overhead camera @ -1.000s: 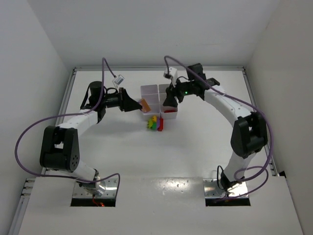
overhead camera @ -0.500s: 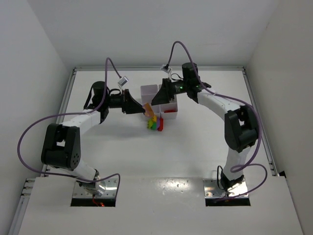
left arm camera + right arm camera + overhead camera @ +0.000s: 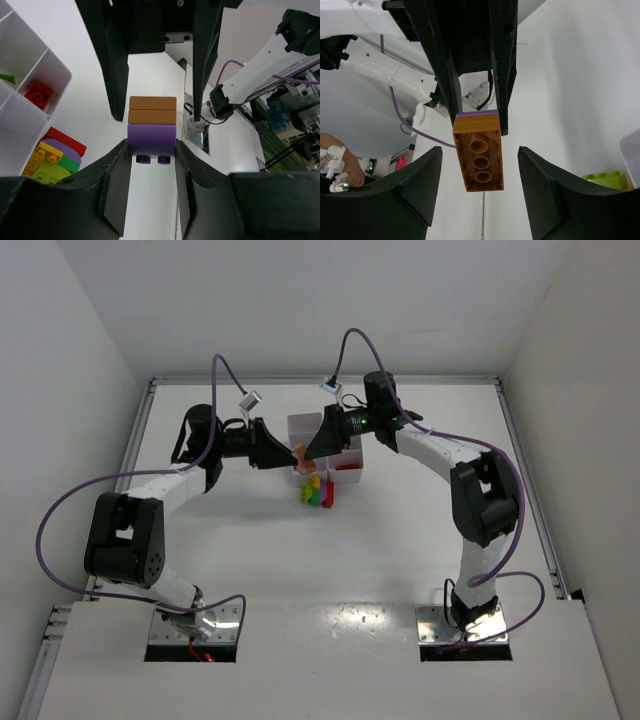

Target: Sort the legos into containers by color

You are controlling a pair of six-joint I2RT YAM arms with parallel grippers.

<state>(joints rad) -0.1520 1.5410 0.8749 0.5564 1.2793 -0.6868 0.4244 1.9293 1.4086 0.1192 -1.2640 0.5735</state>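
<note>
My left gripper (image 3: 152, 150) is shut on a purple brick (image 3: 152, 141) that has an orange brick stack (image 3: 152, 110) stuck on its far end. It holds this in the air over the front-left part of the white tray (image 3: 305, 426). My right gripper (image 3: 480, 150) is open and faces it, with its fingers (image 3: 114, 65) either side of the orange brick (image 3: 479, 157) and gaps both sides. In the top view the orange brick (image 3: 300, 454) sits between the two grippers. A red brick (image 3: 38, 94) and a green piece (image 3: 7, 77) lie in tray compartments.
A clump of yellow, green, red and purple bricks (image 3: 318, 492) lies on the table in front of the tray, also in the left wrist view (image 3: 52, 155). A green brick (image 3: 605, 177) shows by the tray corner (image 3: 632, 150).
The right arm swung left from over the tray to meet the left gripper, and its open fingers now flank the orange brick. The left gripper kept its hold and shifted only slightly.
</note>
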